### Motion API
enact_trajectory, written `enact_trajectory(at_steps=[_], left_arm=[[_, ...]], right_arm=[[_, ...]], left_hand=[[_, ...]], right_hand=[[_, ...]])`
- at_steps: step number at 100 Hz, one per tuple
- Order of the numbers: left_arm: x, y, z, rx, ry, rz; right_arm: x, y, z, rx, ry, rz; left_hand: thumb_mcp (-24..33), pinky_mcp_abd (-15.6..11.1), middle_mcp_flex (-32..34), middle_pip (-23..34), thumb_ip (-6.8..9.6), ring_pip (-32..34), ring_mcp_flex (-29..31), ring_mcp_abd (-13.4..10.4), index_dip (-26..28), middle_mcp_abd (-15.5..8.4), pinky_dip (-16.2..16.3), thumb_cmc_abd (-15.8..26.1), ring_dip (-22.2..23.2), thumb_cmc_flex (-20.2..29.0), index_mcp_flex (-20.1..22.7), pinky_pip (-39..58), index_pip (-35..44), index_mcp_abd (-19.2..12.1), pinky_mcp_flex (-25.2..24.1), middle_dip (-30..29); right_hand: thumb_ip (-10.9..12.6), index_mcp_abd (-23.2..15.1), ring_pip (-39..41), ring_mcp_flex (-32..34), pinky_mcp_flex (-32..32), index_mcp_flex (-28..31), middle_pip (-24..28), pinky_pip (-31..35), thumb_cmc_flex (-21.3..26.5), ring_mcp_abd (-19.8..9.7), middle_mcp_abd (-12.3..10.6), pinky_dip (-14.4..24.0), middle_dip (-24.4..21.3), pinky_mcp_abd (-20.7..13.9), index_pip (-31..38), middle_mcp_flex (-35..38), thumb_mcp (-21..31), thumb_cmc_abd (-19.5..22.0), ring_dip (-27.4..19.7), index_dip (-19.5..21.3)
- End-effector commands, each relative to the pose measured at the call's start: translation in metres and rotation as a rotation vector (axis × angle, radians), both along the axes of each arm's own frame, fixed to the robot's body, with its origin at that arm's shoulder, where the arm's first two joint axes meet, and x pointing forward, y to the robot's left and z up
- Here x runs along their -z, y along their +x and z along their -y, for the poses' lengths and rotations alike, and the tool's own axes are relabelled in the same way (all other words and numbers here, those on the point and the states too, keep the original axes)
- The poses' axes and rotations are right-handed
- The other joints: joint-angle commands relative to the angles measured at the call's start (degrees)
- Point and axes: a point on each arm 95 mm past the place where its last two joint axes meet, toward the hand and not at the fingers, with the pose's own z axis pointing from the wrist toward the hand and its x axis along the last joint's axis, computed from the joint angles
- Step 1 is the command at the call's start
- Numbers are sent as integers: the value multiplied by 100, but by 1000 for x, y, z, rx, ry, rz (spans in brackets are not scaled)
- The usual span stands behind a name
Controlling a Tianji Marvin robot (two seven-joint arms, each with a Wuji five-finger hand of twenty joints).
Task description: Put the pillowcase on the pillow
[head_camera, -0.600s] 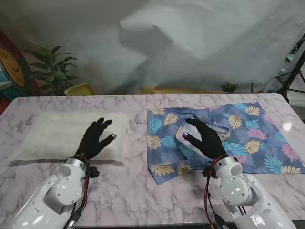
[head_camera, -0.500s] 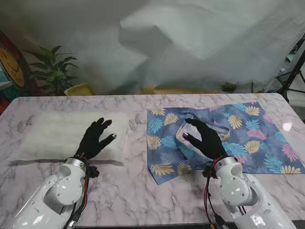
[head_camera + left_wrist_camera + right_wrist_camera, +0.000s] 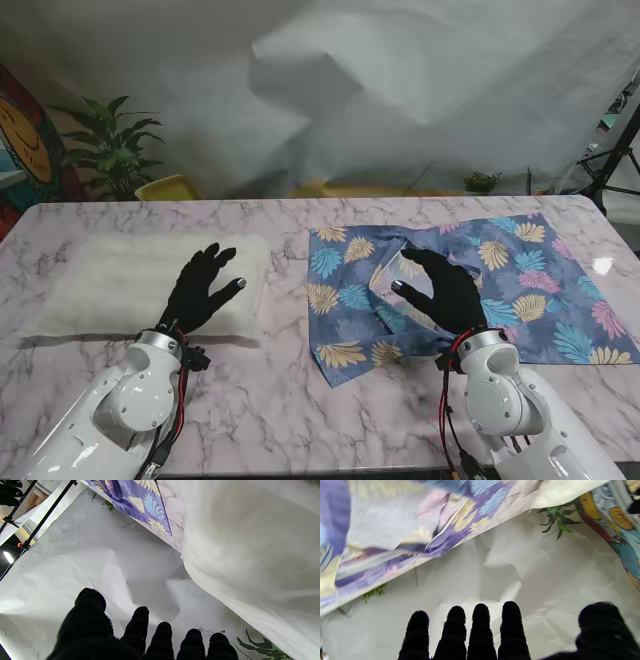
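Marble table point(image 3: 280, 400): pillow point(image 3: 120, 280) left, rumpled pillowcase point(image 3: 520, 290) right

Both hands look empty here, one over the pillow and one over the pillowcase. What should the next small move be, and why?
Probably lower the right hand onto the rumpled fold of the pillowcase beneath it and pinch an edge. That hand is open with fingers apart over the fabric, the pillowcase lies rumpled with its mouth open, and the pillow is still bare.

The pillow point(image 3: 150, 280) is lying on the surface point(image 3: 290, 400), left of the pillowcase point(image 3: 520, 285), which is lying rumpled, apart from it. The left hand point(image 3: 205, 288) is hovering over the pillow's right end; the right hand point(image 3: 445, 290) is hanging over the pillowcase's left part.
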Motion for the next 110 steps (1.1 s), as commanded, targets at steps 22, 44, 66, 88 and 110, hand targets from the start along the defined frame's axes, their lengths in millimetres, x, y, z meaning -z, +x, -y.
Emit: enact_trajectory(at_steps=[22, 44, 66, 88, 110], left_arm=[[1, 2, 2, 7, -5, -20], [1, 3, 3, 13, -15, -16], [1, 3, 4, 16, -23, -19], [2, 4, 5, 22, -26, -22], [2, 3, 5, 21, -25, -28]], right_arm=[[-31, 30, 53, 147, -299, 56], [-51, 34, 82, 170, -466, 5], [-52, 42, 98, 159, -553, -49], [-39, 62, 107, 98, -616, -122], [-19, 77, 115, 47, -662, -208]], left_hand=[[-139, -216, -209, 17, -144, -73, -87, -196, 45, -31, 64, 228, 62, 85, 97, -118, 42, 4, 0, 33], [-137, -220, -208, 15, -144, -73, -86, -196, 47, -28, 65, 213, 64, 95, 103, -118, 46, 3, 1, 33], [-139, -218, -207, 17, -145, -73, -87, -186, 47, -21, 65, 215, 68, 95, 103, -119, 46, -1, 1, 35], [-137, -216, -208, 20, -144, -73, -88, -173, 49, -1, 67, 222, 72, 97, 110, -118, 50, -3, 0, 36], [-135, -217, -208, 17, -143, -78, -92, -153, 51, 25, 69, 233, 63, 105, 117, -117, 53, 0, 2, 35]], right_hand=[[88, -112, 398, -110, -173, -44, 102, 573, 37, -203, -114, -294, -21, -64, 605, -134, 465, -567, -153, 15], [-14, -242, 574, -267, -344, -190, -104, 1012, -449, -181, -110, -723, -83, -61, 979, -119, 1760, -1161, -180, -191], [-183, -562, 547, -326, -382, -395, -332, 1162, -261, -19, 130, -878, -184, 170, 1066, -157, 2671, -1973, -198, -235], [-317, -922, 507, -314, -428, -526, -487, 1517, 142, 140, 121, -1244, -237, 349, 1329, -146, 3981, -2820, -225, -115], [-307, -1177, 509, -372, -469, -536, -667, 1802, 719, 219, 208, -1475, -314, 370, 1454, -173, 5010, -3347, -224, 56]])
